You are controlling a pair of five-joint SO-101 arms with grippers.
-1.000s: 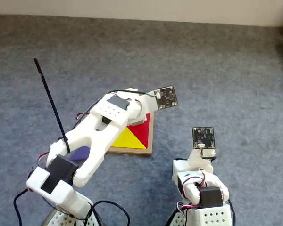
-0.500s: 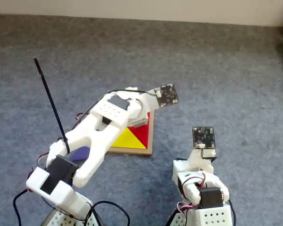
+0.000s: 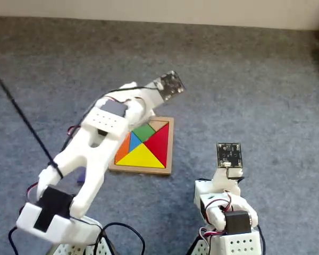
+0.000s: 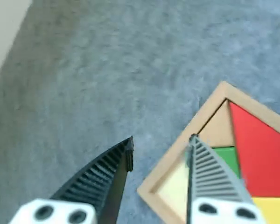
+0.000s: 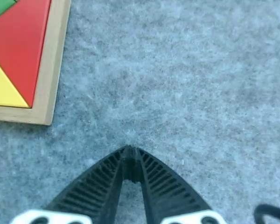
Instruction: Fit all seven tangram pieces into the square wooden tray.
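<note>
**While the left gripper (image 4: pixel 161 139) hangs open at the tray's edge, the right gripper (image 5: pixel 130 149) sits closed beside it**

As I look down from the high camera, the square wooden tray (image 3: pixel 170 151) lies flat on grey-blue carpet (image 3: pixel 255 79). The left arm (image 3: pixel 90 154) stretches over the tray's far-left corner, so its wrist covers part of the tray. Inside the tray I see a red triangle (image 3: pixel 159 143), a yellow triangle (image 3: pixel 141 158), a green piece (image 3: pixel 144 132), a blue piece (image 3: pixel 134 141) and an orange piece (image 3: pixel 122 150), fitted edge to edge. A small purple shape (image 3: pixel 81 173) peeks out beside the left arm, outside the tray; I cannot tell what it is. The right arm (image 3: pixel 226 212) stands folded, apart from the tray.

From the left wrist camera, my left gripper is spread wide and holds nothing. Its grey finger (image 4: pixel 207 170) hangs over the tray's interior, above the green piece. Its black finger (image 4: pixel 100 175) hangs over bare carpet just outside the wooden rim. The red triangle lies beyond the grey finger, farther into the tray. A pale tan area sits in the tray corner just ahead of that fingertip; I cannot tell whether it is a piece or bare floor.

From the right wrist camera, my right gripper has both tips pressed together with nothing between them, above the carpet. One corner of the tray, with red and yellow showing, lies ahead and off to one side, apart from the tips.
</note>
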